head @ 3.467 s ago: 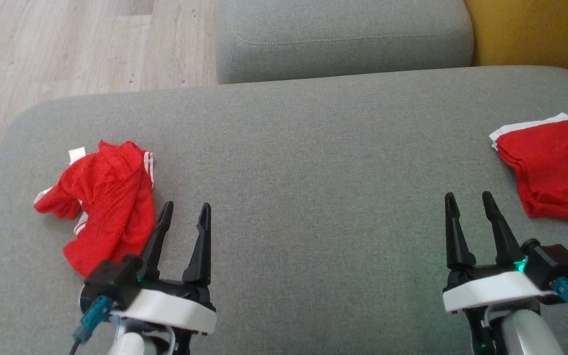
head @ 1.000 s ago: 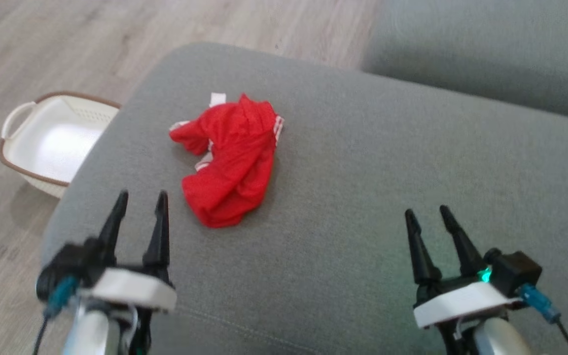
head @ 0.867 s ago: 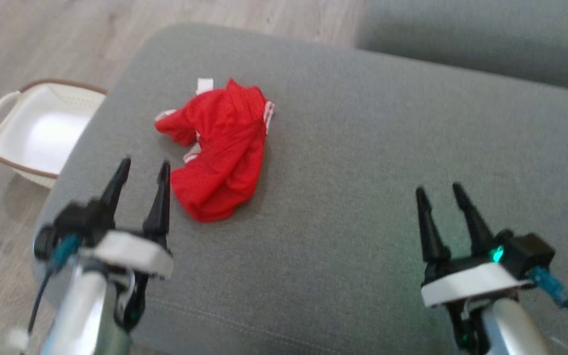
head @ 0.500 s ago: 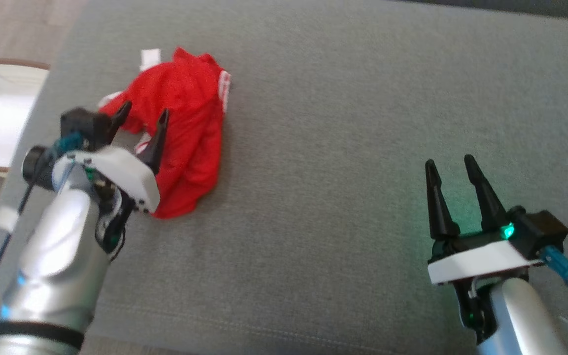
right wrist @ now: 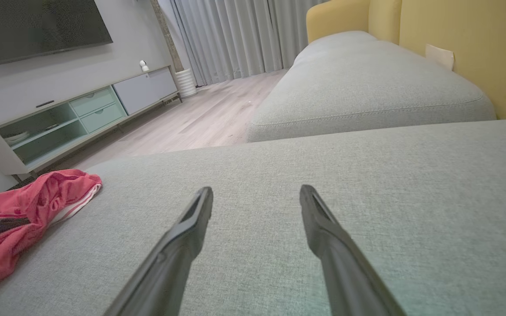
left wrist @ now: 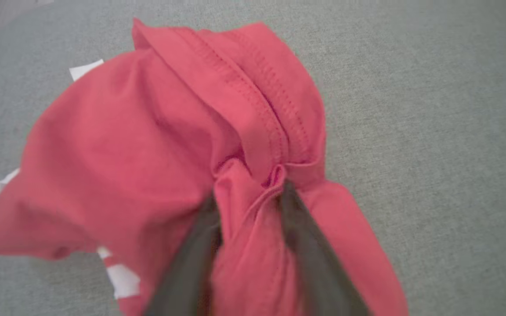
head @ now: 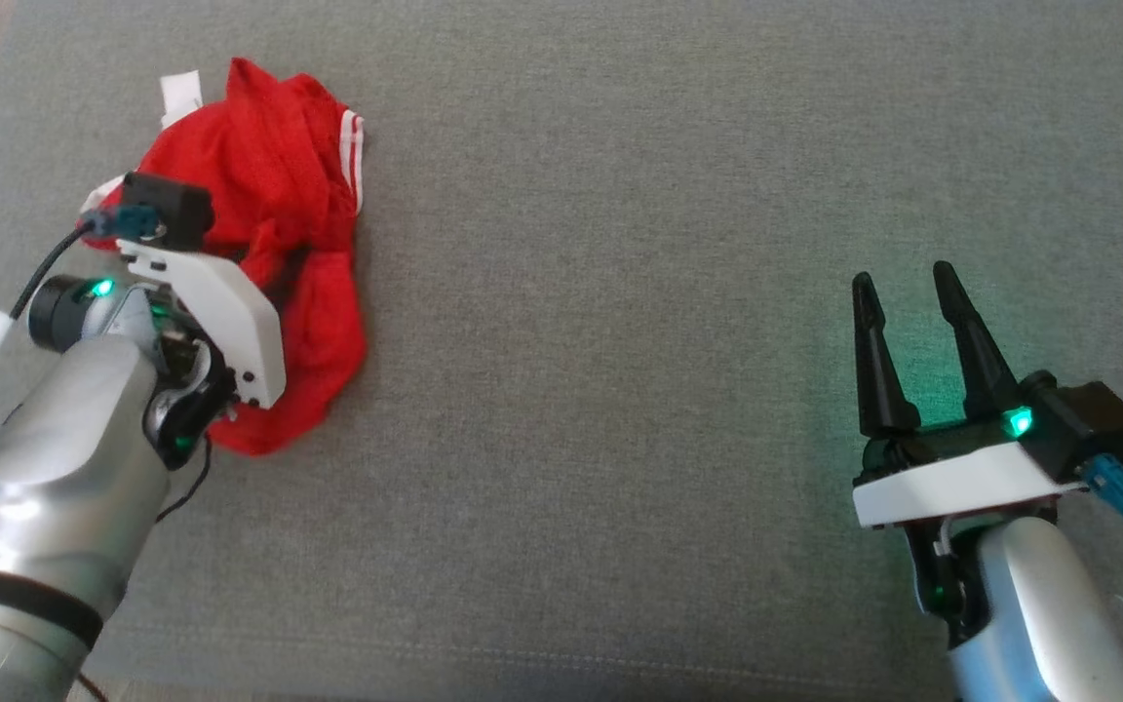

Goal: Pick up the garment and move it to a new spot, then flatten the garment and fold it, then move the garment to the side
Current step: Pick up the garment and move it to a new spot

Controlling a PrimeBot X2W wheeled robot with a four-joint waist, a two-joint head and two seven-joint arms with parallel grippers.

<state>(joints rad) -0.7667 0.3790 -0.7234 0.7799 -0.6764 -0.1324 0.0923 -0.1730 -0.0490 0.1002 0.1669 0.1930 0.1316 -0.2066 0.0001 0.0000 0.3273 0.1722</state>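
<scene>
The garment (head: 279, 185) is a crumpled red piece with white stripes, lying at the left end of the grey sofa cushion (head: 620, 292). My left arm (head: 201, 292) reaches down onto it from above, and its wrist hides the fingers in the head view. In the left wrist view my left gripper (left wrist: 248, 197) has a bunched fold of the garment (left wrist: 125, 145) pinched between its two fingers. My right gripper (head: 903, 283) hovers open over bare cushion at the right, far from the garment. The right wrist view shows its fingers (right wrist: 256, 193) apart and the garment (right wrist: 24, 197) at the far left.
A second grey cushion (right wrist: 367, 79) lies beyond this one, with a yellow backrest (right wrist: 477, 44) to its right. Wooden floor (right wrist: 209, 118) and a low TV cabinet (right wrist: 81, 118) lie past the cushion's far edge.
The head camera has tilted down and swung. My left gripper went from beside the garment to down onto it and closed in on a fold. The right gripper has stayed open.
</scene>
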